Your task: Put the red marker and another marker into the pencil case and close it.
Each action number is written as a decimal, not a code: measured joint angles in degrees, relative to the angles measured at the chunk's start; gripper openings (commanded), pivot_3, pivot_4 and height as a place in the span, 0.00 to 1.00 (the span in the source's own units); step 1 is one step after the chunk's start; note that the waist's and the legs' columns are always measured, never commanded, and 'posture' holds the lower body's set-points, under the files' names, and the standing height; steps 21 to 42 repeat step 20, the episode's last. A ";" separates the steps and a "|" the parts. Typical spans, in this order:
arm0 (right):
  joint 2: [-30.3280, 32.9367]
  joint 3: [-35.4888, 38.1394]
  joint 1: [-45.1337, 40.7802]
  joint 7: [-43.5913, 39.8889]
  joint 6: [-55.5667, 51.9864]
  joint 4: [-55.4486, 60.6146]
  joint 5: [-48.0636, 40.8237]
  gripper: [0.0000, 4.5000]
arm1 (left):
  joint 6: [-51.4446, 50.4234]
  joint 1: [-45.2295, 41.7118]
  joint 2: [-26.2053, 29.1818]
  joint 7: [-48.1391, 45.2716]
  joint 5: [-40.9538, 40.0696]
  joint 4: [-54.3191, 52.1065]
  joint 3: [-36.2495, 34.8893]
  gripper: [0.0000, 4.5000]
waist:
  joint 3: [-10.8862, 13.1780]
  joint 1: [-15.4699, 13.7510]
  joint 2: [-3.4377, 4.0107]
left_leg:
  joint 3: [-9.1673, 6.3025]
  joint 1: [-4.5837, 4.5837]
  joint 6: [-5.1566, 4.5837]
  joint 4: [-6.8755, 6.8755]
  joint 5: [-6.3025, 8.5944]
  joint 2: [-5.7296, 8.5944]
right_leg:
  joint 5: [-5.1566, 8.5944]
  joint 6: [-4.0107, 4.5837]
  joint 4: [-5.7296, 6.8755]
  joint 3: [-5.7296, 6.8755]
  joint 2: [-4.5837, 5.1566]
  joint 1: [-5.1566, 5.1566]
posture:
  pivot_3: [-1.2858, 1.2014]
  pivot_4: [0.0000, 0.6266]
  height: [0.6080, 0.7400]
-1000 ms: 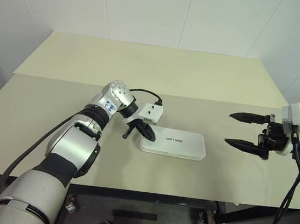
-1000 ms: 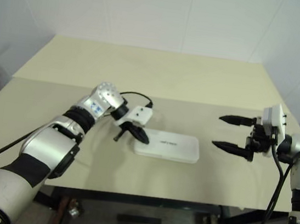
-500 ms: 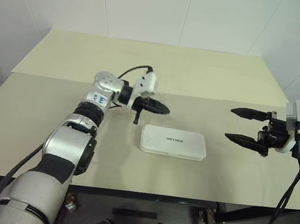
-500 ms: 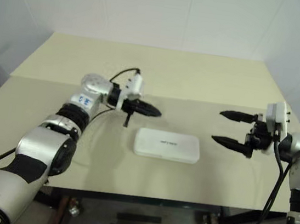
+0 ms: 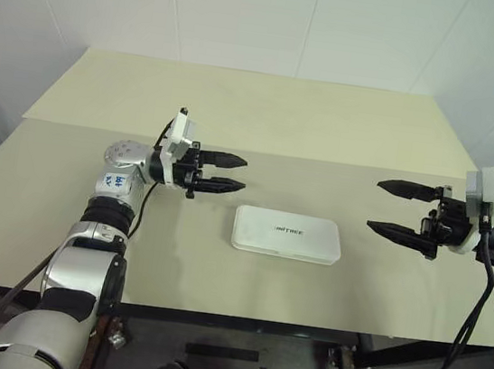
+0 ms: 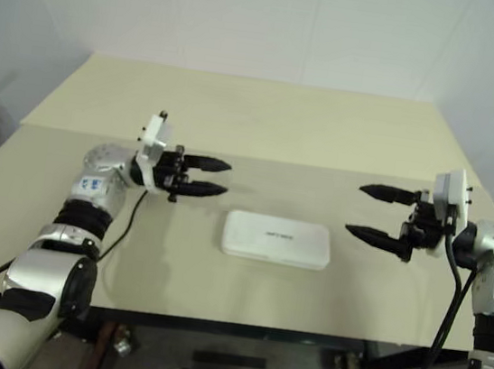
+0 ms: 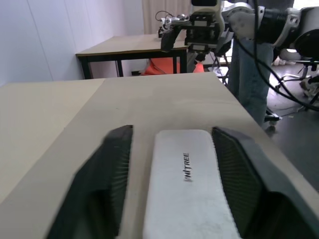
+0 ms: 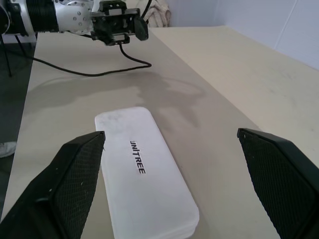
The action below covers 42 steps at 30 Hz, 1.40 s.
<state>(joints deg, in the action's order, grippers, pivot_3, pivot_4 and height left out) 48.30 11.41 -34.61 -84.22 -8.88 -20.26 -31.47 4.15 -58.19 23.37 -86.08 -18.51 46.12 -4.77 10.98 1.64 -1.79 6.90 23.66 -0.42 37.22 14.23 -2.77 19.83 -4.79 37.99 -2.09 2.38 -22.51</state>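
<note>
The white pencil case [image 5: 287,234] lies flat on the table with its lid down, lettering up. The red marker and the other marker are out of view. My left gripper [image 5: 243,173] hovers level above the table just left of and behind the case, pointing right, fingers open and empty. In the left wrist view the case [image 7: 187,194] stretches away between the two fingers without touching them. My right gripper [image 5: 376,203] hangs to the right of the case, pointing left, wide open and empty. The right wrist view looks across the case [image 8: 144,169] to the left gripper [image 8: 119,25].
The beige table [image 5: 265,114] has a seam running across it behind the case. A black cable [image 8: 99,72] trails from the left wrist over the tabletop. Beyond the table's right end stand another table [image 7: 124,47] and some dark equipment.
My left gripper has lifted off the case's left end, swung back to the left, turned level and opened. The right gripper and the case have stayed put.
</note>
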 measured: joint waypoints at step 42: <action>0.03 2.95 4.82 7.10 -0.02 7.23 0.87 1.00 | -6.70 7.33 12.47 0.00 -5.43 -11.51 8.38 1.00 | 0.00 0.18 0.00 | 0.00 -0.02 0.00 -0.10 0.00 -0.03 | 0.02 0.03 -0.04 -0.02 -0.01 0.00 | 0.52 0.24 1.00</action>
